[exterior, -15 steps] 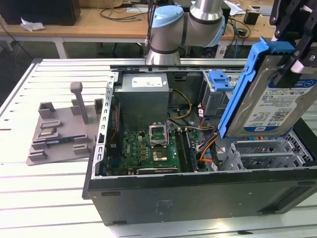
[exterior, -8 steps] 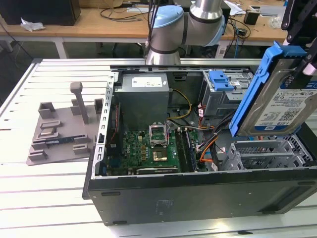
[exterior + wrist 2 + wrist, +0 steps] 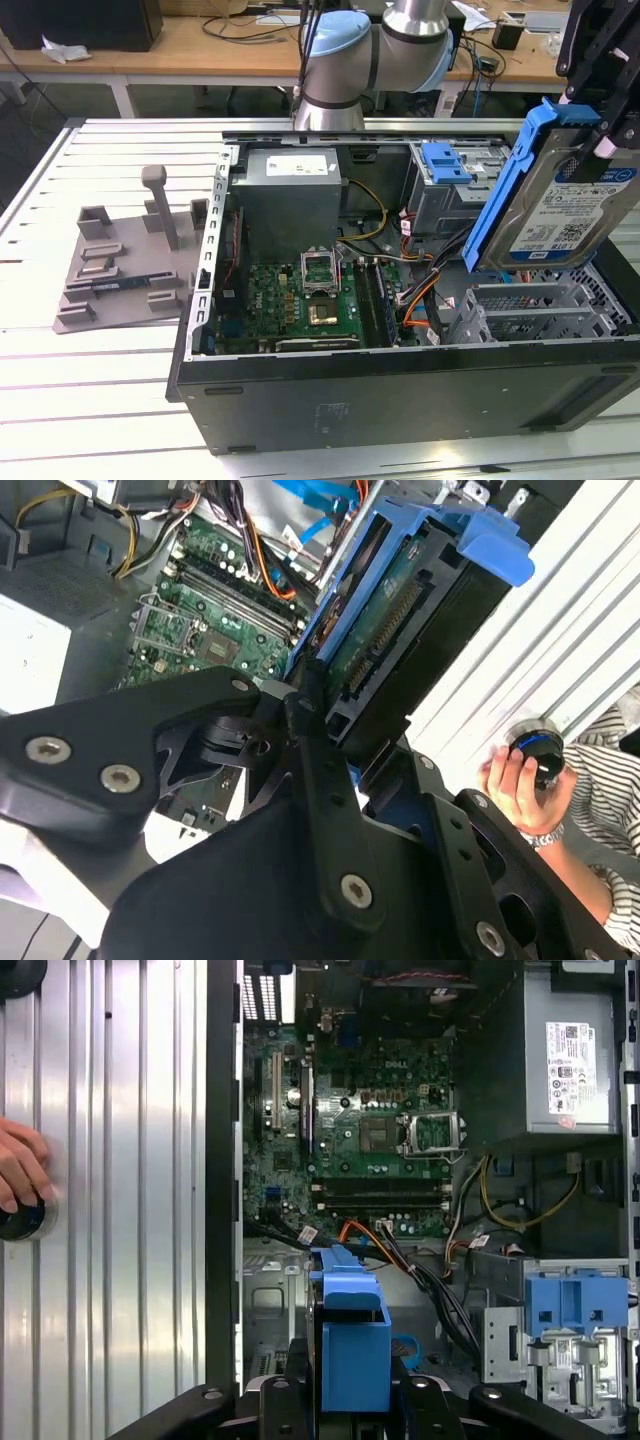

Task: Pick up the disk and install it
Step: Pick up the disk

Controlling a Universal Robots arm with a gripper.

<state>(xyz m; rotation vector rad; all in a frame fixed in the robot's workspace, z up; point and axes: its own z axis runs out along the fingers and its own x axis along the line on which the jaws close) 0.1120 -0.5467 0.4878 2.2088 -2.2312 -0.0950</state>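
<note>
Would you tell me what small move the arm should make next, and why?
Probably ease the disk down a little: the claw holds it tilted above the grey drive cage in the open case, not yet seated.

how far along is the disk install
Done: the disk has been picked up and is clear of the table. In hand: the pincer is shut on it, holding it tilted over the open computer case, at the exterior view's right end. Left: the disk is not seated; it hangs above the grey metal drive cage, apart from it.
</note>
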